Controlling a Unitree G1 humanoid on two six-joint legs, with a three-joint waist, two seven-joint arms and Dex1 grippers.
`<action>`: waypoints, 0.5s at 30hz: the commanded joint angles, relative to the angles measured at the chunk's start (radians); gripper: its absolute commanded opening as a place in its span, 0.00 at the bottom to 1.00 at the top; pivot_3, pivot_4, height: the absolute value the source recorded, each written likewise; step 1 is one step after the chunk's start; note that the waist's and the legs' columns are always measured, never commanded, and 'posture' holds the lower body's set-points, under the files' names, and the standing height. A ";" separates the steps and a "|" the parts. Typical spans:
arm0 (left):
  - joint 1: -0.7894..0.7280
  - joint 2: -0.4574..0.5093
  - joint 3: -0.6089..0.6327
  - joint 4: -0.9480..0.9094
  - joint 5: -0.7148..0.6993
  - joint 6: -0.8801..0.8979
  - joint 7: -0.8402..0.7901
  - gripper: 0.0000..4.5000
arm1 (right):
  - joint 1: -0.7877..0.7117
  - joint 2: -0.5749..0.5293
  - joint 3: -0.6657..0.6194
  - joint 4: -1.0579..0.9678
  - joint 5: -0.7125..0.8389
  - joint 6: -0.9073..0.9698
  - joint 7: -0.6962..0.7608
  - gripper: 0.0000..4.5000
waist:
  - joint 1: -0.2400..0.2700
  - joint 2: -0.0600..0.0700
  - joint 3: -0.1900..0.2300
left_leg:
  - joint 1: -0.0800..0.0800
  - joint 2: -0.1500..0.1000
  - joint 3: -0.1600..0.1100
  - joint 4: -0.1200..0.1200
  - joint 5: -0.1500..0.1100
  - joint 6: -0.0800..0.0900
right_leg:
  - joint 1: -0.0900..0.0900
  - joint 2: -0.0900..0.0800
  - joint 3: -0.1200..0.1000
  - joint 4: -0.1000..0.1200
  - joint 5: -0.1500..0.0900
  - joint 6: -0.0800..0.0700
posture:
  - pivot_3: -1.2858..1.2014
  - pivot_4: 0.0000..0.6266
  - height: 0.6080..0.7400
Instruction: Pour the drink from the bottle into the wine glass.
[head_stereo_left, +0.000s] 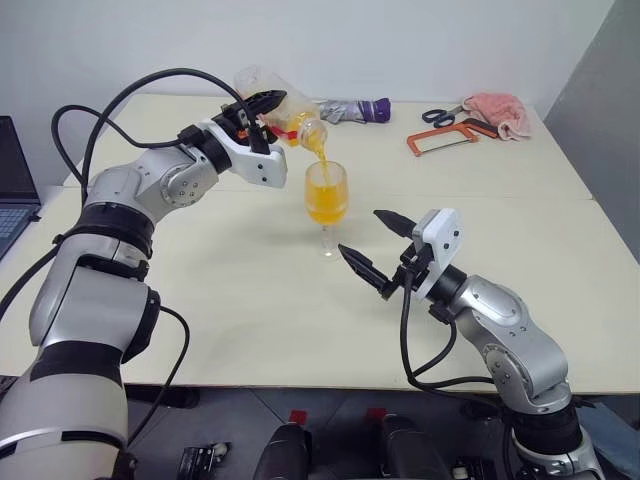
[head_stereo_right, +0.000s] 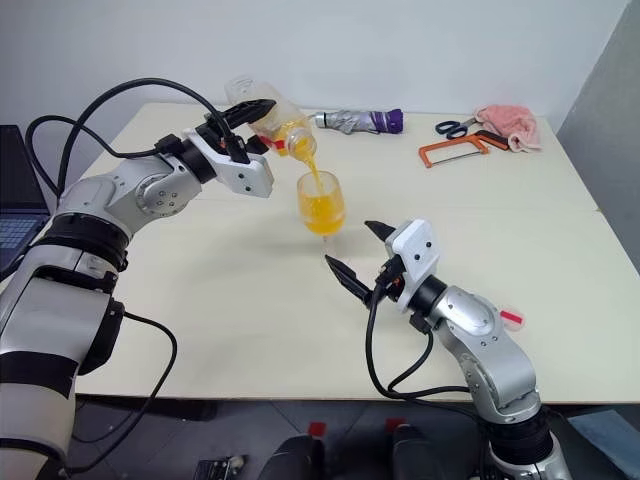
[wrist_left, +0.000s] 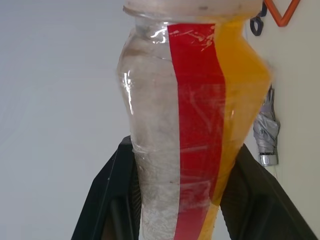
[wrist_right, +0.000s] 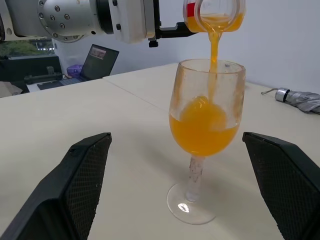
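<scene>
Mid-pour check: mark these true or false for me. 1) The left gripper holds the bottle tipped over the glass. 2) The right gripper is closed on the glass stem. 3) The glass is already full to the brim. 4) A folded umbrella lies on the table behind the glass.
1) True: the left gripper clamps the bottle, tilted, drink streaming into the glass.
2) False: the right gripper is open, near the glass, apart from it.
3) False: the drink fills roughly the bowl's lower half.
4) True: the umbrella lies on the table behind it.
</scene>
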 joint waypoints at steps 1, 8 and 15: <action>-0.042 0.019 0.002 -0.003 0.001 0.000 0.025 0.37 | -0.001 0.004 -0.004 -0.037 0.006 -0.021 0.000 1.00 | 0.000 0.000 0.000 | 0.000 0.000 0.000 0.000 0.000 0.000 | 0.000 0.000 0.000 0.000 0.000 0.000 | 0.52 0.24 1.00; -0.046 0.021 -0.006 0.000 0.005 -0.002 0.031 0.37 | 0.001 0.006 -0.002 -0.038 0.007 -0.021 0.000 1.00 | 0.000 0.000 0.000 | 0.000 0.000 0.000 0.000 0.000 0.000 | 0.000 0.000 0.000 0.000 0.000 0.000 | 0.52 0.24 1.00; -0.048 0.021 -0.005 0.003 0.009 -0.003 0.032 0.37 | 0.001 0.005 -0.002 -0.039 0.007 -0.020 0.001 1.00 | 0.000 0.000 0.000 | 0.000 0.000 0.000 0.000 0.000 0.000 | 0.000 0.000 0.000 0.000 0.000 0.000 | 0.52 0.24 1.00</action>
